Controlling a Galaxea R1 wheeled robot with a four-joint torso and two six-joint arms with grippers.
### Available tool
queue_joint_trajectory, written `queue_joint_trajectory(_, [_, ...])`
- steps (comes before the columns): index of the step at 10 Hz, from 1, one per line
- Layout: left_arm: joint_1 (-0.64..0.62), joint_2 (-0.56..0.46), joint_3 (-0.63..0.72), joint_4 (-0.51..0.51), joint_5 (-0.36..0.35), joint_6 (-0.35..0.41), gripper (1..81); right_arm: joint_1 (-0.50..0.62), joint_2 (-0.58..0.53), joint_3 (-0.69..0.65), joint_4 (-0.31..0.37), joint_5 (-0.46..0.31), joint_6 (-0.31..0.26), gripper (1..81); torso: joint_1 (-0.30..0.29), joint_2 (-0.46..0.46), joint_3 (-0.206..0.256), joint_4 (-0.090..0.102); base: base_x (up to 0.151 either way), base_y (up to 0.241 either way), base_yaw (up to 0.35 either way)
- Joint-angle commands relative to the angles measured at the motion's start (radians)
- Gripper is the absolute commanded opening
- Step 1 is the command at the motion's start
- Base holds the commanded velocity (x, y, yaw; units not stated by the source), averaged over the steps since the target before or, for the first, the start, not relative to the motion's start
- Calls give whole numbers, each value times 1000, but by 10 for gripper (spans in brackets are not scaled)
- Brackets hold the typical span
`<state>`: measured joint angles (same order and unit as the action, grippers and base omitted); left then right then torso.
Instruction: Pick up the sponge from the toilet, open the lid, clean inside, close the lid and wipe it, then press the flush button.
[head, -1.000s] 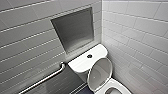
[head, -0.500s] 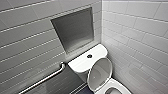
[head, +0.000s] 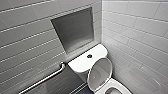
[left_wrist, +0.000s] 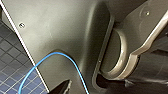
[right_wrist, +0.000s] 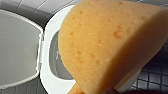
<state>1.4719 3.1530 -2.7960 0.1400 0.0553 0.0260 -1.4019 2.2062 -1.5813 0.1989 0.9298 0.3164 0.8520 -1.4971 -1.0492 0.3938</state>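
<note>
Grey tiled walls (head: 30, 37) frame glossy toilet (head: 85, 61), oval lid (head: 100, 73) raised; right gripper clamps porous sponge (right_wrist: 105, 45), left gripper (left_wrist: 63, 87) unclear.

Head view high, right wrist close, both over the toilet (head: 82, 62)

Bathroom — toilet (head: 83, 62), tiled walls (head: 135, 32)

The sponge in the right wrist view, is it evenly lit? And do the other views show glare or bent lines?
Right wrist view: the sponge is bright on its broad face and shaded toward one side. Head view: the tile lines tilt and fan out; the lid carries a soft sheen. Left wrist view: dim overall.
</note>
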Motion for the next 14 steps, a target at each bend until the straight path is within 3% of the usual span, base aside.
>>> queue_joint_trajectory(1, [8, -4, -4, 1, 78, 5, 811, 49, -67, 92, -69, -52, -8, 10, 0, 0, 0, 0, 0, 0, 0])
queue_joint_trajectory(3, [8, -5, -4, 0, 78, 5, 811, 111, -70, 92, -56, -139, -8, 10, 0, 0, 0, 0, 0, 0, 0])
queue_joint_trajectory(6, [9, -2, -4, 0, 77, 5, 811, 338, -14, -29, -16, -483, -5, 10, 0, 0, 0, 0, 0, 0, 0])
queue_joint_trajectory(8, [9, -2, -4, 0, 77, 5, 811, 437, 11, -83, -12, -607, -5, 10, 0, 0, 0, 0, 0, 0, 0])
queue_joint_trajectory(14, [8, 0, -4, -2, 77, 5, 811, 654, 46, -123, -13, -822, 1, 10, 0, 0, 0, 0, 0, 0, 0])
